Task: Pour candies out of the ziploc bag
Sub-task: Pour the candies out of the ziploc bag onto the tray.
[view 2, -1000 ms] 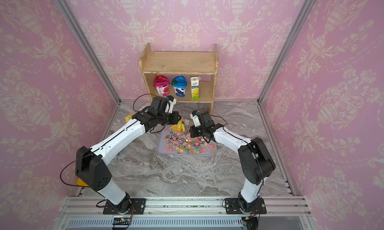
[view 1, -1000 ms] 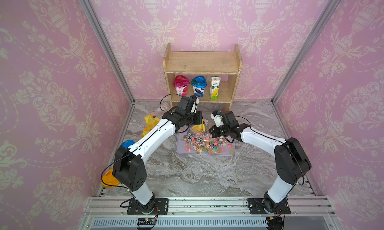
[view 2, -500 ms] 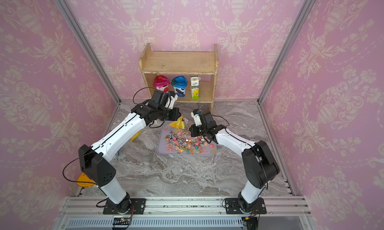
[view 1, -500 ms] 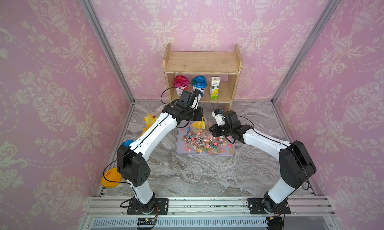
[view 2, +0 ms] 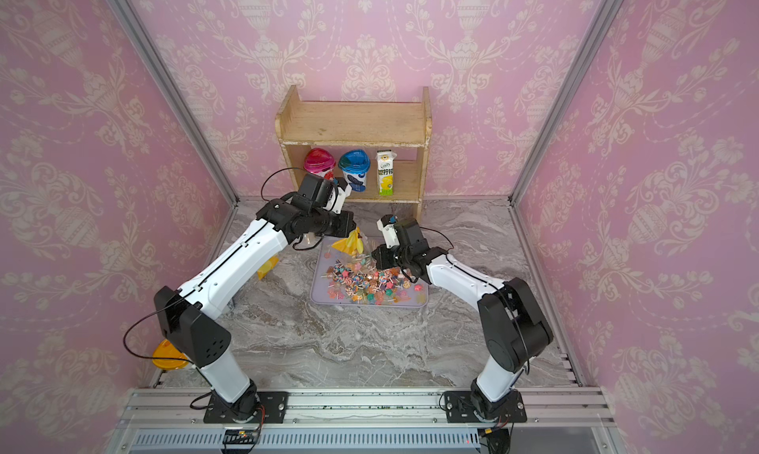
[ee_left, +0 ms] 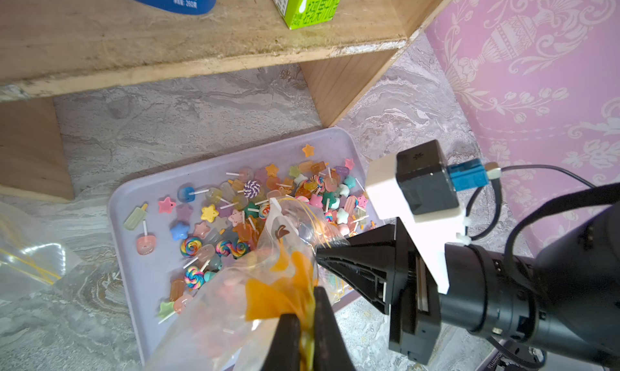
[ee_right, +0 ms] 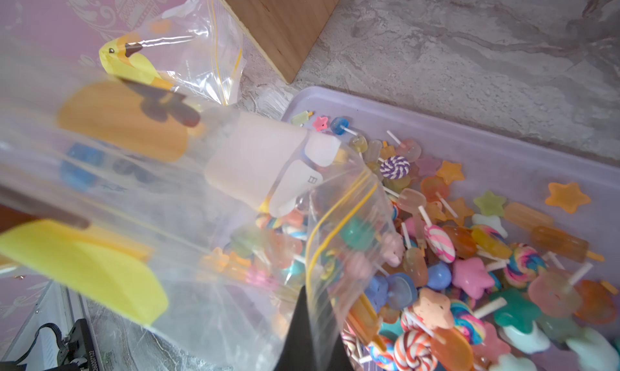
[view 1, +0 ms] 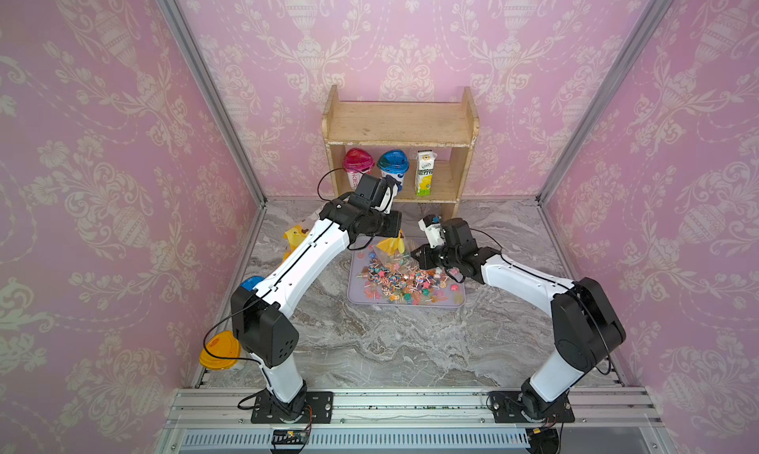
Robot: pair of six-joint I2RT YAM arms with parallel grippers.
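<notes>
The ziploc bag (ee_right: 188, 198) was held up over the lilac tray (ee_left: 147, 278), slanted with its mouth downward. The left hand (ee_left: 304, 314) was clenched on the orange-printed bottom corner, and the right hand (ee_left: 320, 254) was pinched shut on the film at the yellow zip line. Most of the candies (view 1: 404, 281) were seen heaped on the tray below the mouth. Whether any were left inside the bag could not be told, since those seen through the film may have been lying beneath it.

Several risks were judged from here. The thin film could be pulled out of either hand if the two were drawn apart too far. Candies shaken out from a height could bounce over the tray's low rim onto the marble surface (view 1: 390, 349). Some could be trapped if the mouth were folded closed. The wooden shelf (view 1: 400, 129) stood close behind the left arm and could be struck if the bag were raised further.
</notes>
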